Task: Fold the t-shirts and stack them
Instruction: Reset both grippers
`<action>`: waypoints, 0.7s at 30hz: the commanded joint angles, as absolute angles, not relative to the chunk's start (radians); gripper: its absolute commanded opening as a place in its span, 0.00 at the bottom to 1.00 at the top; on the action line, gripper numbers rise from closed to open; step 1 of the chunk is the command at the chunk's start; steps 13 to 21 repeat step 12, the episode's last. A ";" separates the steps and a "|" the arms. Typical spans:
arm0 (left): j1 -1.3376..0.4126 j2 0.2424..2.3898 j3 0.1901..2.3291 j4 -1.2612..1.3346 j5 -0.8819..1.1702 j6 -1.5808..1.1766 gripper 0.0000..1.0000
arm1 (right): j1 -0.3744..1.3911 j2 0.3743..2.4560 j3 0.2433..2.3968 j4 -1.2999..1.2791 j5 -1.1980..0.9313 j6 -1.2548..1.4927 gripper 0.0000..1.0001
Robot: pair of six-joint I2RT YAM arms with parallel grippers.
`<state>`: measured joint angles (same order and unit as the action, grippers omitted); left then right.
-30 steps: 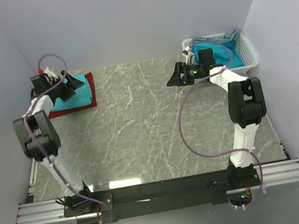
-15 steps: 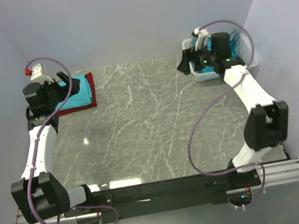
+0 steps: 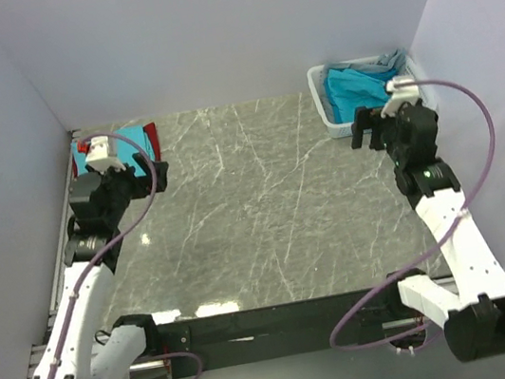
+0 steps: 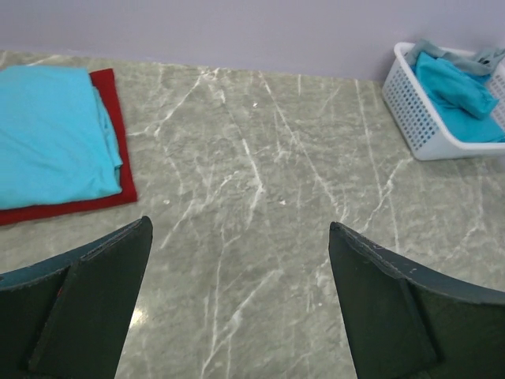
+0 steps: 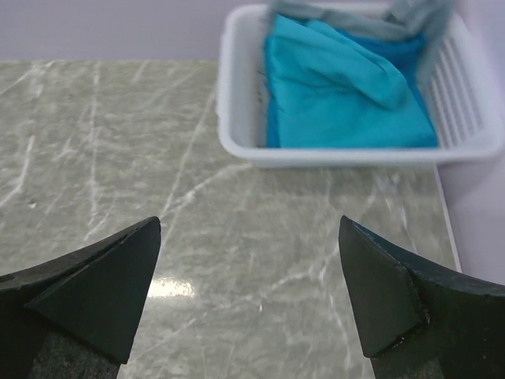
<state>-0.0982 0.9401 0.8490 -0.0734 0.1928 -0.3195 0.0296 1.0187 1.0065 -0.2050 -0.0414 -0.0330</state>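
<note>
A folded turquoise t-shirt [image 4: 47,134] lies on a folded red t-shirt [image 4: 118,150] at the back left of the table; my left wrist partly hides this stack in the top view [image 3: 133,134]. More turquoise t-shirts [image 5: 339,87] lie crumpled in the white basket [image 5: 245,118] at the back right, also seen from above [image 3: 357,91]. My left gripper [image 4: 239,229] is open and empty, above bare table to the near right of the stack [image 3: 152,172]. My right gripper [image 5: 249,225] is open and empty, above the table just in front of the basket [image 3: 358,129].
The marble-patterned tabletop [image 3: 254,199] spreads between the stack and the basket. A grey cloth [image 5: 410,16] hangs over the basket's far rim. Lavender walls close in the back and both sides. Purple cables loop from both arms.
Both arms have pulled back toward the near side. The left gripper has left the stack; the right gripper has risen and moved right. Both are empty.
</note>
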 commanded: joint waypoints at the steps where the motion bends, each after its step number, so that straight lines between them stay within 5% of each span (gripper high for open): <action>1: -0.124 0.882 0.783 -0.094 0.117 -0.273 1.00 | 0.026 0.882 0.942 -0.160 0.141 0.060 1.00; 21: -0.187 0.868 0.775 -0.114 0.041 -0.233 1.00 | -0.074 0.721 0.715 -0.034 0.158 0.074 0.99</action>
